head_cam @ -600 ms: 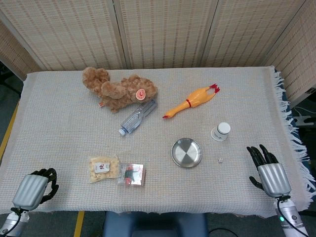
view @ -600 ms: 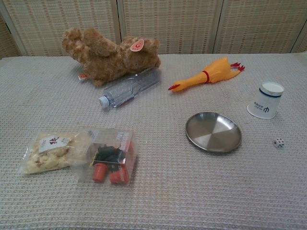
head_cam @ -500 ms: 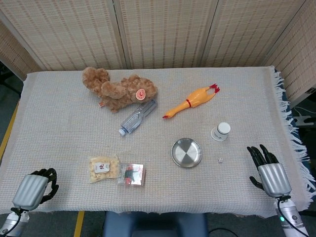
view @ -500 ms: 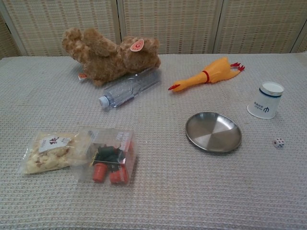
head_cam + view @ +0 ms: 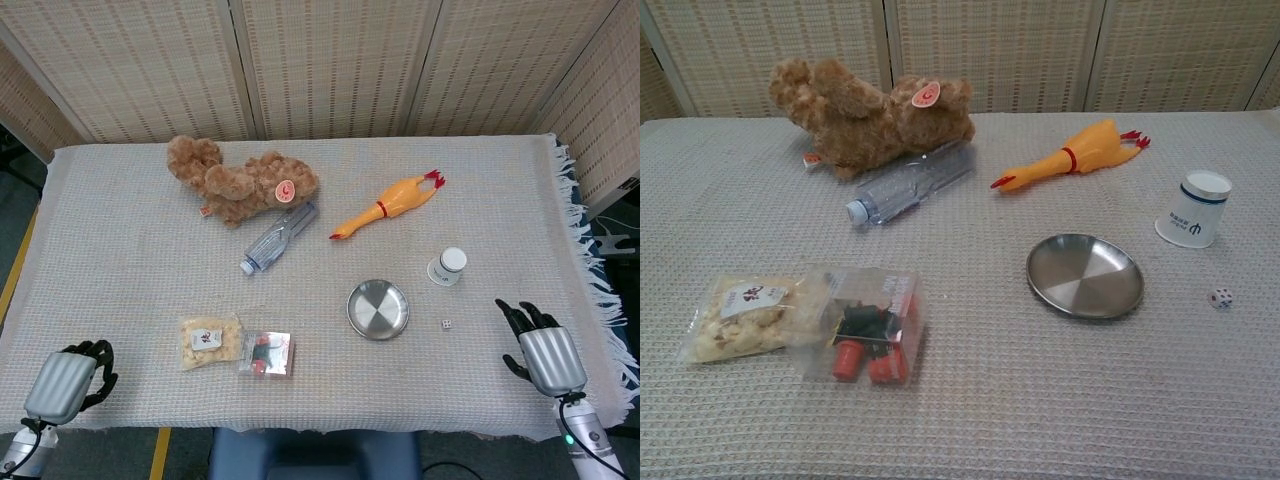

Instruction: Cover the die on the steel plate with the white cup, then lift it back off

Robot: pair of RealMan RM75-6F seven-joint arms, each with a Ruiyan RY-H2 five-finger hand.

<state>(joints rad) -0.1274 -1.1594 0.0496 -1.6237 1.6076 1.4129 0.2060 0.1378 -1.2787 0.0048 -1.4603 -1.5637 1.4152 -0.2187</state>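
Note:
The round steel plate (image 5: pixel 378 309) (image 5: pixel 1085 275) lies bare on the cloth. A small white die (image 5: pixel 446 324) (image 5: pixel 1220 297) rests on the cloth to the right of the plate, not on it. The white cup (image 5: pixel 447 267) (image 5: pixel 1193 209) with a blue band stands upside down beyond the die. My right hand (image 5: pixel 538 349) hovers at the table's front right, fingers spread and holding nothing, a short way right of the die. My left hand (image 5: pixel 70 380) sits at the front left corner with fingers curled in on nothing. Neither hand shows in the chest view.
A brown plush bear (image 5: pixel 243 180), a clear plastic bottle (image 5: pixel 280 236) and a yellow rubber chicken (image 5: pixel 387 204) lie across the far half. A snack packet and a clear pack of red and dark green items lie front left. The cloth's fringed edge (image 5: pixel 600 280) hangs at the right.
My right hand has shifted slightly left. Everything else is still.

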